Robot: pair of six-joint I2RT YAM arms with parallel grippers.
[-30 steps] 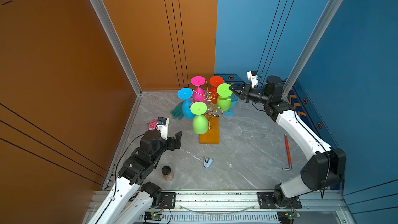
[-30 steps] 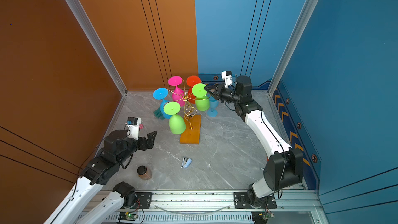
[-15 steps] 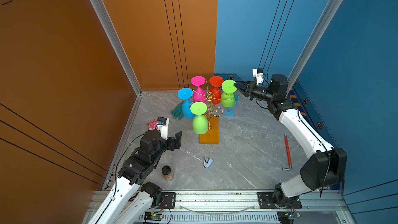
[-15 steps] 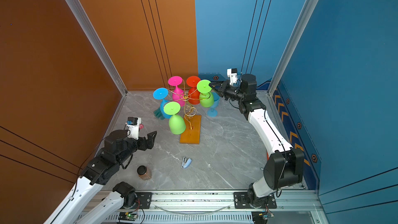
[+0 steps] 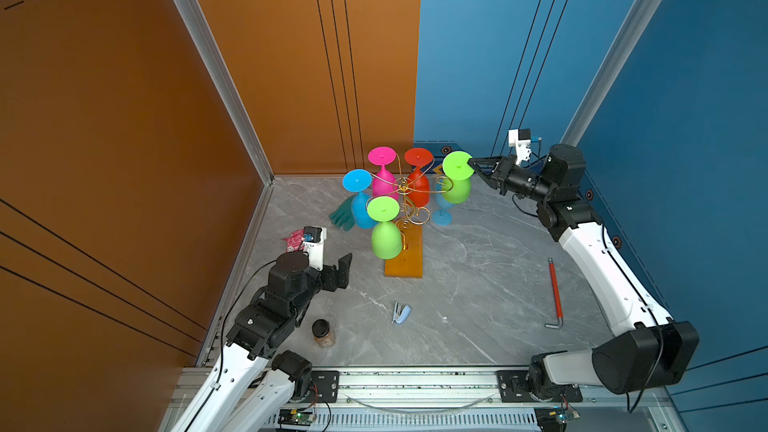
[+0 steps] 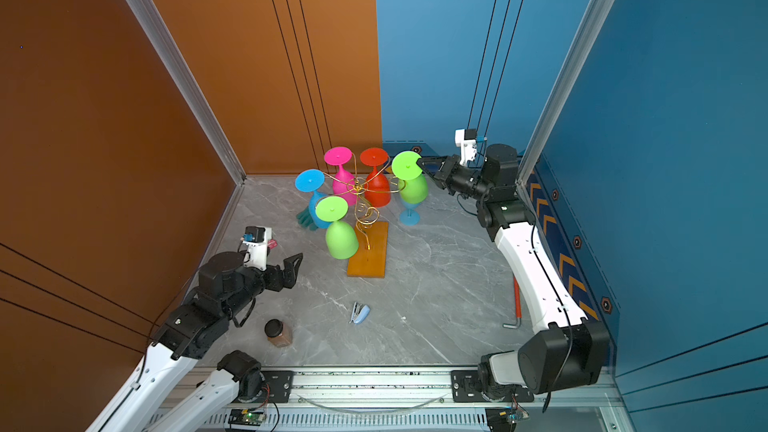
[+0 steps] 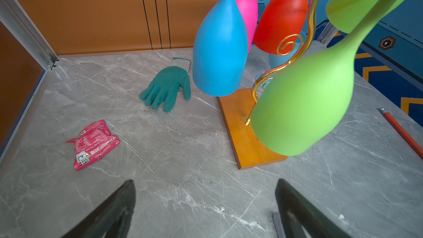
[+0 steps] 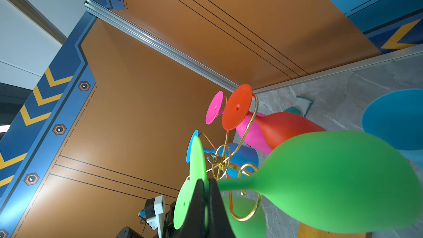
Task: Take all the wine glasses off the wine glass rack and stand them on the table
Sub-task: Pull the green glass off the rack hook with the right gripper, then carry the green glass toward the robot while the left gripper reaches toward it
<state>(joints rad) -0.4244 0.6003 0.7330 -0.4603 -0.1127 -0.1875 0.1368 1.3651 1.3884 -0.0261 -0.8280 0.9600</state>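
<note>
Grey marble-patterned worktop, enclosed by orange and blue wall panels. The wine glass rack stood towards the back of the worktop, near the middle, with its wooden base flat on the surface. Four glasses hung bowl-down from its gold wire arms: a pink glass, a red glass, a blue glass and a front green glass. The right claw was pressed together on the edge of the foot disc of another green wine glass. This glass was held bowl-down, foot uppermost, at the outer curl of the rack arm nearest the right robot arm. Whether its stem was clear of the wire curl could not be told. A pale blue glass stood upright on the worktop just beside it. The left claw was spread wide and empty, well above the worktop, apart from the rack and facing it. Also on the worktop: teal glove, pink packet, stapler, red-handled hex key, small jar.
</note>
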